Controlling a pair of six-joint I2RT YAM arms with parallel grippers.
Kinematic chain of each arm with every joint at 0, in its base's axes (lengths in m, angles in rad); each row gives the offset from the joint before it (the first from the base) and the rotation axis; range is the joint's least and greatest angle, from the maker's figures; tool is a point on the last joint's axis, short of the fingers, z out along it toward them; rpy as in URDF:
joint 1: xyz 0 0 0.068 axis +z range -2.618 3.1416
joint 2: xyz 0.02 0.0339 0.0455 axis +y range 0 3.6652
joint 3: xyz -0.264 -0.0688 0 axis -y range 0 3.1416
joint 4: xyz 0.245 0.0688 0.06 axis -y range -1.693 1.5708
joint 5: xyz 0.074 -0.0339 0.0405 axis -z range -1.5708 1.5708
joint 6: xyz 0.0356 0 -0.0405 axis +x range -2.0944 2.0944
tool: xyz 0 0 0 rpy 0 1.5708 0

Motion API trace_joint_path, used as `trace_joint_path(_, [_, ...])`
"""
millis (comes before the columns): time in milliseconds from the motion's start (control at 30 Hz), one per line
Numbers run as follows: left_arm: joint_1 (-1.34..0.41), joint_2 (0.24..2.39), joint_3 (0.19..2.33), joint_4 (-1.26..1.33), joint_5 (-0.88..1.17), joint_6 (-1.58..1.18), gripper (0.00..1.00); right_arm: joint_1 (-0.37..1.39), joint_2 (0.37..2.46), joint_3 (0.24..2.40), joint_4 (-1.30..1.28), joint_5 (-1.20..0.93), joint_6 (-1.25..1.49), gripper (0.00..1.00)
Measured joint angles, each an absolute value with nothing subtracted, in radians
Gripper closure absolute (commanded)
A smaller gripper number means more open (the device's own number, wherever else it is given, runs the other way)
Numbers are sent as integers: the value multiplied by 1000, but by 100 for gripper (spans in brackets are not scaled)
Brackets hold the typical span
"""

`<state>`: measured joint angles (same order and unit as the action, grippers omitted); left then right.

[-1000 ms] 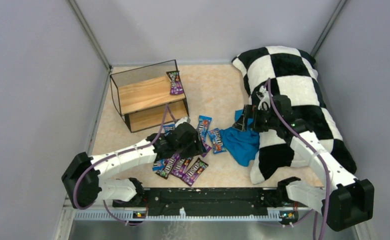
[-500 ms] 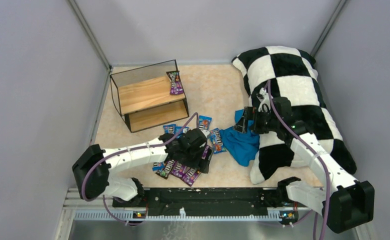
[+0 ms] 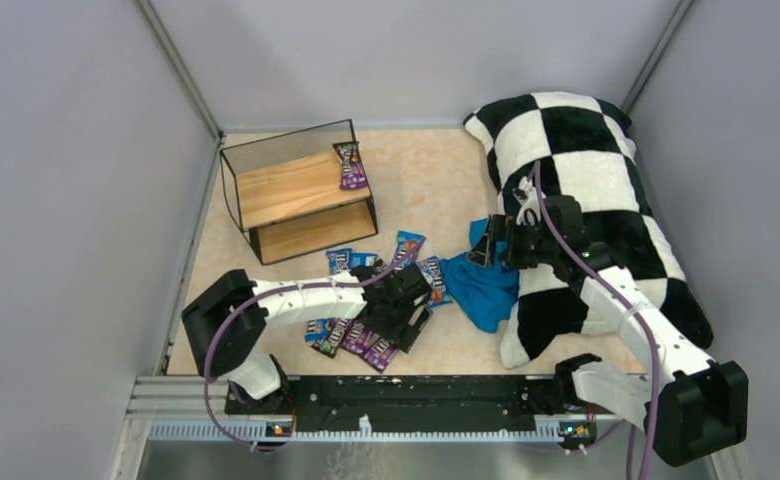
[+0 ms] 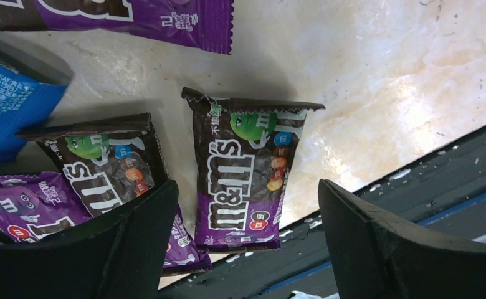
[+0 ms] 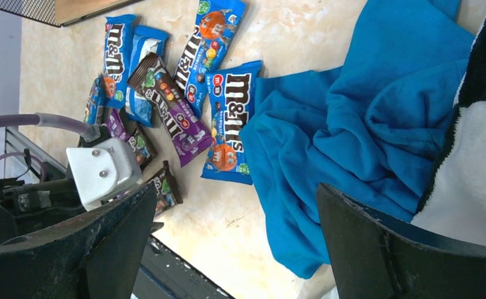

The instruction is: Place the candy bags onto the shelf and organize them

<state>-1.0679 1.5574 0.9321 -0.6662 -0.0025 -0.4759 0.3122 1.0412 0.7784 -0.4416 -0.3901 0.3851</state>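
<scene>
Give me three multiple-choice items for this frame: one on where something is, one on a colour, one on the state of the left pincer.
1. Where does the one candy bag on the shelf lie?
A) on the lower board
B) at the right end of the top board
C) hanging from the wire frame

2. What colour is the cloth next to the checkered pillow?
A) red
B) green
C) blue

3. How is the left pincer?
A) open above a brown-and-purple M&M's bag
B) shut on a blue bag
C) open inside the shelf

Answers:
1 B: the top view shows it at the top board's right end.
2 C: the top and right wrist views both show it blue.
3 A: the left wrist view shows the fingers wide apart, with the bag lying flat below them, ungripped.
</scene>
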Motion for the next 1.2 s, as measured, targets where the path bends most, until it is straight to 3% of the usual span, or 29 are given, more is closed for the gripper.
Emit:
trace_joint_path(267, [-1119, 1648, 980, -687, -81, -479, 22, 312, 1041, 778, -441, -390, 385, 1])
trace_joint_path(600, [-1135, 1681, 1000, -710, -119, -525, 39, 312, 1041, 778, -441, -390, 386, 1])
trace_joint_path(1200, [-1135, 1636, 1058, -774, -183, -602, 50, 312, 1041, 778, -441, -390, 387, 1])
